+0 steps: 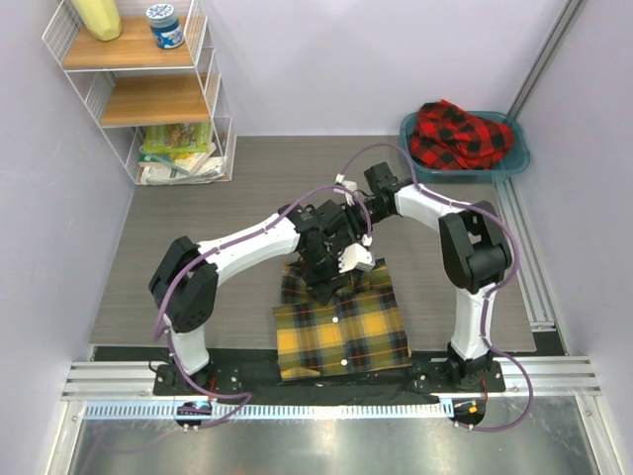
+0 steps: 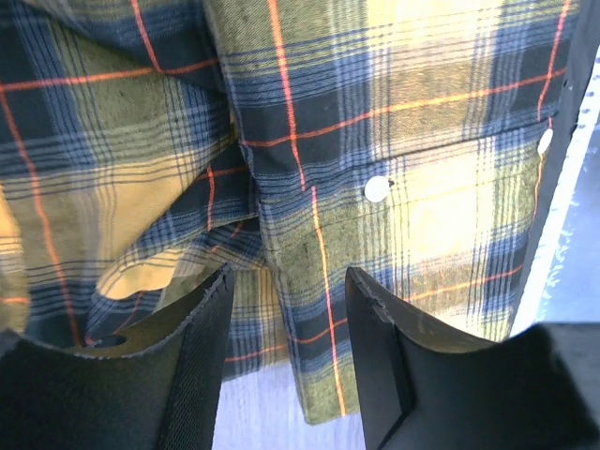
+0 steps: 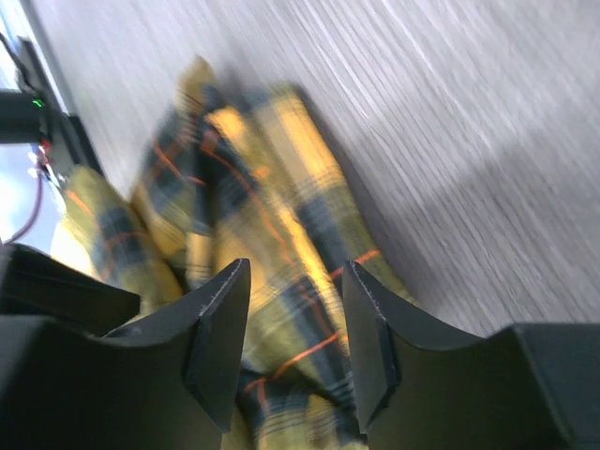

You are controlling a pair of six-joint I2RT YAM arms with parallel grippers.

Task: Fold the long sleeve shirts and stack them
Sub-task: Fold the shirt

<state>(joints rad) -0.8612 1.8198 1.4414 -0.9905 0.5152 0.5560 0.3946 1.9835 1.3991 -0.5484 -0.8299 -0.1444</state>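
The yellow-and-black check long sleeve shirt (image 1: 341, 332) lies folded into a rough square on the table near the front edge, its far edge bunched. The red-and-black shirt (image 1: 460, 134) is crumpled in the teal basin (image 1: 516, 158) at the back right. My left gripper (image 1: 323, 285) hovers over the yellow shirt's far edge. In the left wrist view it (image 2: 289, 281) is open, with a folded edge of the shirt (image 2: 422, 141) lying below the gap. My right gripper (image 1: 356, 260) is close beside the left one. In the right wrist view it (image 3: 295, 281) stands open above the shirt's rumpled cloth (image 3: 272, 187).
A white wire shelf (image 1: 148, 89) with a yellow bottle, a jar and books stands at the back left. Metal rails run along the front edge (image 1: 316, 406) and the right side (image 1: 524, 247). Grey tabletop (image 3: 450, 112) surrounds the shirt.
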